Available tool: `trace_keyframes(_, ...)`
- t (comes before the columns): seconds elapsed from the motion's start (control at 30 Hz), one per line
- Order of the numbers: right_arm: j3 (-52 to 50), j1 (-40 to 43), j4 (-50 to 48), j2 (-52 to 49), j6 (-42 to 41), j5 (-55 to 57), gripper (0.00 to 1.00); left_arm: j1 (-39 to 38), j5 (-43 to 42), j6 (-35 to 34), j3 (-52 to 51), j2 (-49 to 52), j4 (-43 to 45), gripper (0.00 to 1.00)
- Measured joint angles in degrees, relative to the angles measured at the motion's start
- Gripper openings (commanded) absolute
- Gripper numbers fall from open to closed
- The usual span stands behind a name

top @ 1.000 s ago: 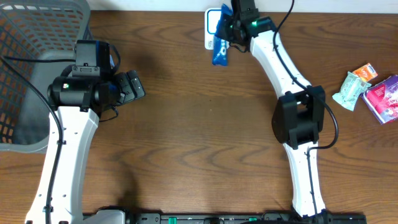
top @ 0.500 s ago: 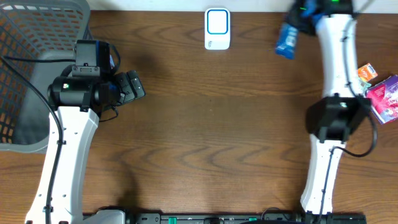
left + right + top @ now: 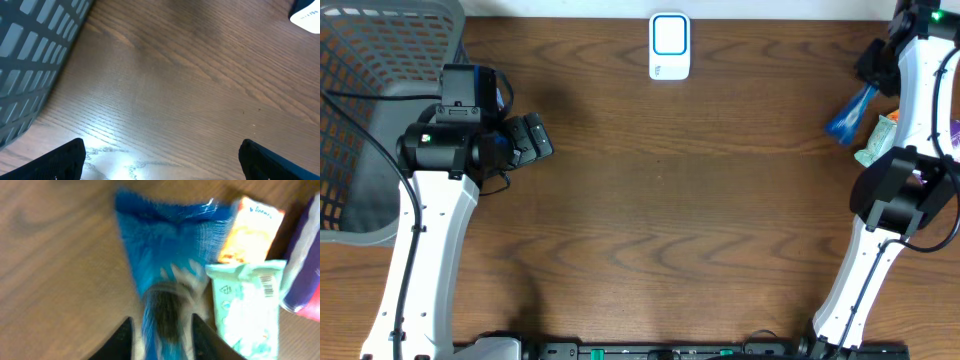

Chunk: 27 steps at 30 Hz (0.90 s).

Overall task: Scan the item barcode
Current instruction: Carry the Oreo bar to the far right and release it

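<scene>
Pouch [image 3: 848,112] showing at the right edge, well apart from the scanner [image 3: 669,45].
Overhead: the right gripper [image 3: 876,72] is hovering at the pouch beside the other packs [image 3: 883,140], so the scan is looking done. Left wrist: the left gripper [image 3: 160,160] is standing spread wide over the table [image 3: 160,75], holding nothing. Right wrist: the pouch is showing as blurred, crinkly blue film between the 2 fingers [image 3: 125,340]; whether they are pinching it I cannot tell.

Looks like a shop checkout: a white scanner [image 3: 669,45] at 12 o'clock, a gray basket [image 3: 380,60] at 10 o'clock, snack packs [image 3: 872,152] at 3 o'clock.
</scene>
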State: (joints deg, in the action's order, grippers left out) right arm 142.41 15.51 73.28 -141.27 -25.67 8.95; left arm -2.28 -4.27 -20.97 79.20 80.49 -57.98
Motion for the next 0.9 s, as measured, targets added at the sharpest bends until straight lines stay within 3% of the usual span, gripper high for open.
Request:
trace_keyframes(0.07,-1.3,0.5,0.0,0.0,0.2,0.1,0.71,0.0,0.0,0.0,0.0,0.0,0.0,0.98)
trace_keyframes(0.17,-1.9,1.1,0.4,0.0,0.6,0.4,0.84,0.0,0.0,0.0,0.0,0.0,0.0,0.98)
trace_keyframes(0.47,-1.9,2.2,5.4,0.4,1.4,0.1,0.84,0.0,0.0,0.0,0.0,0.0,0.0,0.98)
trace_keyframes(0.57,-1.9,1.9,7.5,2.0,2.8,-0.8,0.90,0.0,0.0,0.0,0.0,0.0,0.0,0.98)
trace_keyframes(0.67,-2.0,0.7,9.9,6.0,3.7,-2.1,0.99,0.0,0.0,0.0,0.0,0.0,0.0,0.98)
trace_keyframes(0.9,-2.0,-5.3,19.2,21.5,4.4,-4.7,0.99,0.0,0.0,0.0,0.0,0.0,0.0,0.98)
